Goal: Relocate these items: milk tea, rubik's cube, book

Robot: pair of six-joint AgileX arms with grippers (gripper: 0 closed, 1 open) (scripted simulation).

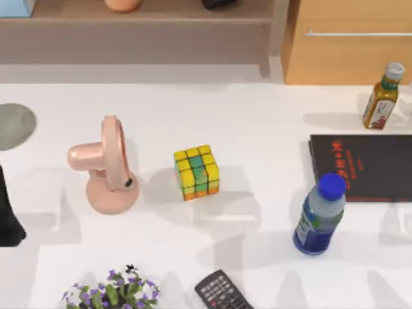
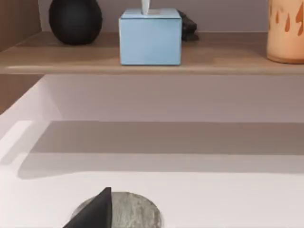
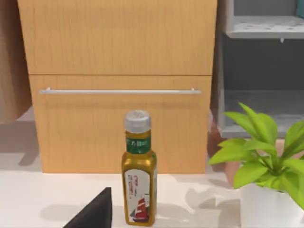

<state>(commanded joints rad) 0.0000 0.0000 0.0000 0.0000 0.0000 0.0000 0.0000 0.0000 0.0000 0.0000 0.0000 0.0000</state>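
Rubik's cube (image 1: pixel 196 172), a small glossy block of yellow, green and orange squares, is seen at table centre, with one smooth pink fan (image 1: pixel 106 167) at its 9 o'clock. Two bottles are counted: a blue-capped bottle (image 1: pixel 320 215) at 4 o'clock and a yellow-brown bottle (image 1: pixel 383 96) at 2 o'clock. A peach cup base (image 1: pixel 122 4), probably the milk tea, is seen on the wooden shelf (image 1: pixel 167 13) at 11 o'clock; whether either claw is open cannot be told.

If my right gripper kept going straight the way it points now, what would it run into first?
Most likely the yellow-brown bottle, standing upright just ahead of the right gripper's fingertip in the right wrist view. Behind the bottle is the wooden drawer front. Depth is unclear, so it might narrowly pass the bottle.
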